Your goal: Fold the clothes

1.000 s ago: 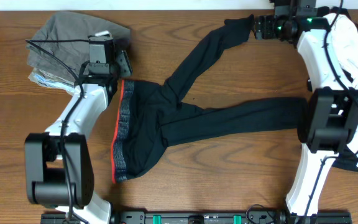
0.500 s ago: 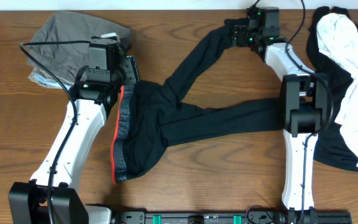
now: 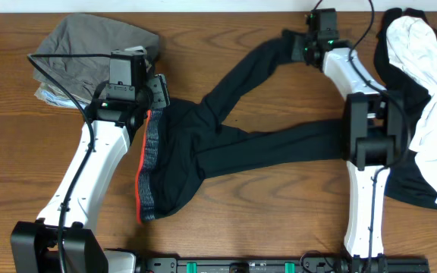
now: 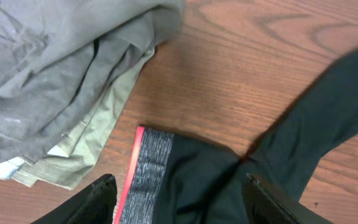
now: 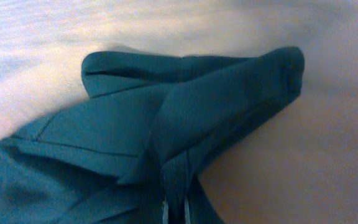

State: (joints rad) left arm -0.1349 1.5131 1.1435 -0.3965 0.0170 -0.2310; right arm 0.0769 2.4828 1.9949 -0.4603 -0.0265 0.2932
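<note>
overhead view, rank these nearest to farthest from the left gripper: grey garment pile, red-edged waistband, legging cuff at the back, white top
From the left gripper:
1. red-edged waistband, right by it, on the near side.
2. grey garment pile, back left corner.
3. legging cuff, back of the table, right of centre.
4. white top, far right edge.

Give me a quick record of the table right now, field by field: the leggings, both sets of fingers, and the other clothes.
leggings: laid out on the table, legs splayed toward the right, not yet folded
waistband: grey with a red-orange edge, at the left end
left fingers: open, over the waistband's far corner, holding nothing
right fingers: shut on the end of the upper leg
grey and olive pile: far left corner, apart from the waistband
black-and-white tops: heaped at the right edge
</note>
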